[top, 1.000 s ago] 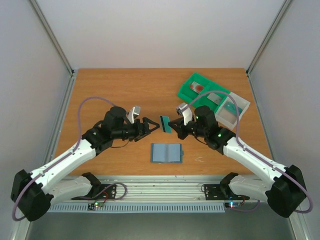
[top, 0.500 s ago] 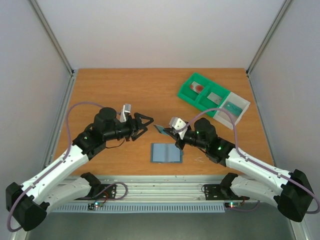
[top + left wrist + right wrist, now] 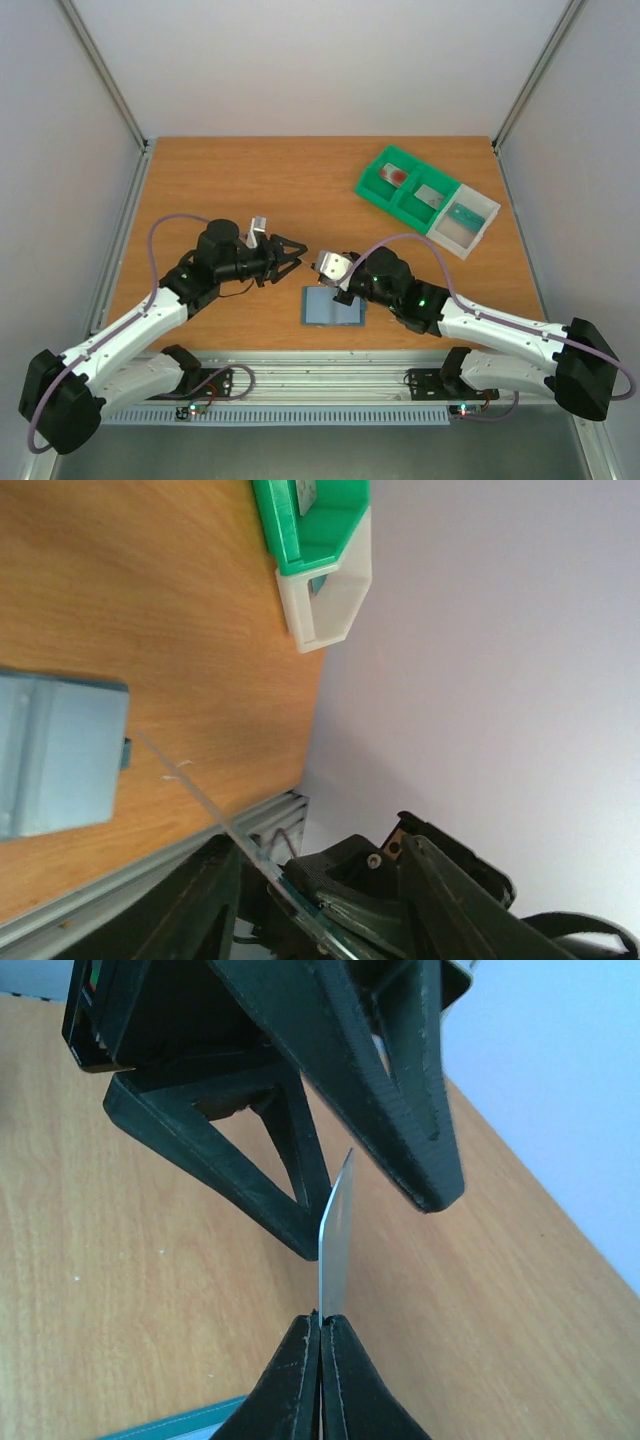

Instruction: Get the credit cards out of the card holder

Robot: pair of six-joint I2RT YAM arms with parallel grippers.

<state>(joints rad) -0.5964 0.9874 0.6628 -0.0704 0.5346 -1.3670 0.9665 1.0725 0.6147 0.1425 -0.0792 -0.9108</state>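
The slate-blue card holder (image 3: 333,306) lies open and flat on the table near the front edge, and it shows at the left of the left wrist view (image 3: 60,755). My right gripper (image 3: 321,1318) is shut on the edge of a thin grey-teal credit card (image 3: 337,1230), held high above the holder's far left corner (image 3: 320,270). My left gripper (image 3: 298,258) is open, with one finger on each side of the card's free end and a gap on both sides. In the left wrist view the card (image 3: 190,785) shows edge-on, running in between my left gripper's (image 3: 318,850) fingers.
A green compartment bin (image 3: 400,185) joined to a white one (image 3: 463,222) stands at the back right with cards in it; both also show in the left wrist view (image 3: 310,525). The table's aluminium front rail (image 3: 330,380) runs just in front of the holder.
The right gripper has carried the card left and towards the front. The left gripper has barely moved, and its jaws have narrowed around the card's free end.
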